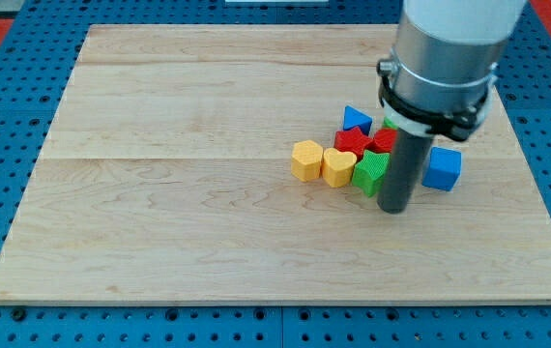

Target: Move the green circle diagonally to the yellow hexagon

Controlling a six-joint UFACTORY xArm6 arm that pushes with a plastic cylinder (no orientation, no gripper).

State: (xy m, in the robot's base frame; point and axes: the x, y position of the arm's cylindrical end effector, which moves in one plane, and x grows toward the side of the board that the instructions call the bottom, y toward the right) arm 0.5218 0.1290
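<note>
The yellow hexagon (306, 159) lies right of the board's middle, at the left end of a tight cluster. A yellow heart (338, 166) touches its right side. A green block (370, 172) touches the heart's right side; its shape is a star. My tip (394, 209) rests on the board against that green block's lower right edge. A sliver of a second green block (390, 123) shows behind the arm, mostly hidden; that one must be the green circle.
Two red blocks (353, 142) (384, 141) sit just above the green block. A blue triangle (357, 119) lies above them. A blue cube (442, 168) lies right of the rod. The wooden board (159, 193) sits on a blue pegboard.
</note>
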